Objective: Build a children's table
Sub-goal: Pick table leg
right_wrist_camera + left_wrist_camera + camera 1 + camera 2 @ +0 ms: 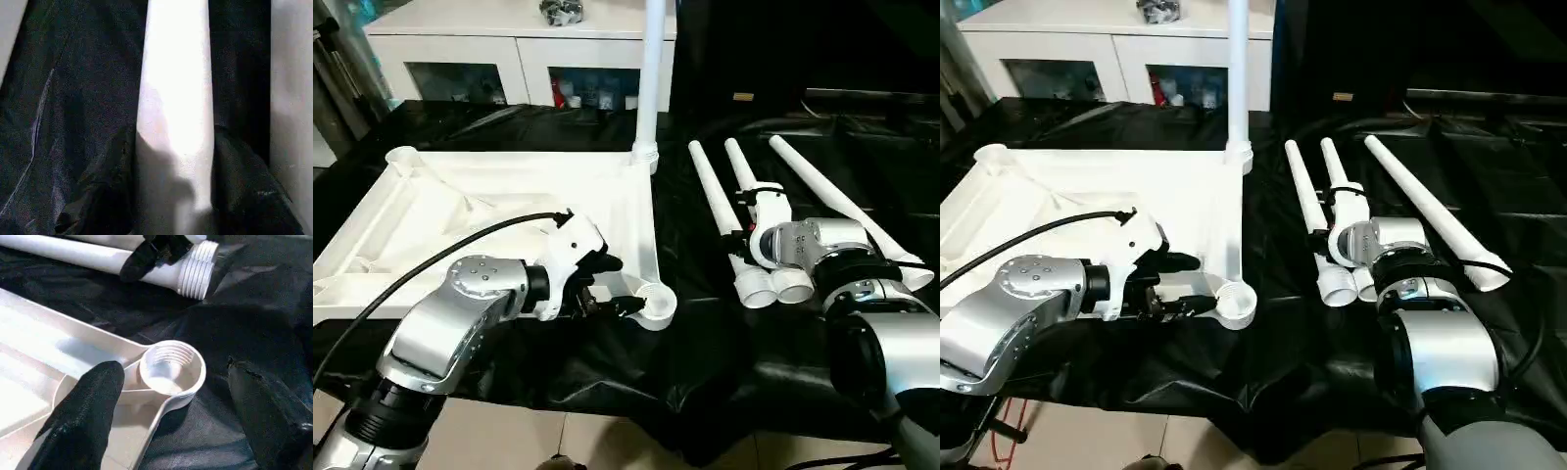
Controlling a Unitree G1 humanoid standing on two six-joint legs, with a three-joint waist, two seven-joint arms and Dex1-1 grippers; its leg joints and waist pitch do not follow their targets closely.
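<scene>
The white tabletop (489, 196) lies underside up on the black-draped work table. One leg (651, 88) stands upright in its far right corner socket. Three more legs lie side by side on the cloth to the right, the outermost leg (842, 206) apart from the other two. My left gripper (619, 286) is open at the near right corner socket (171, 367), one finger (83, 416) over the rim inside the tabletop, the other above the cloth outside. My right gripper (741, 238) is shut on the lying leg (176, 98) nearest the tabletop, just behind its threaded end (198, 269).
A white cabinet (509, 49) with glass doors stands behind the table. A black cable (460, 240) arcs over my left forearm. The black cloth hangs over the table's near edge, with tiled floor (509, 431) below.
</scene>
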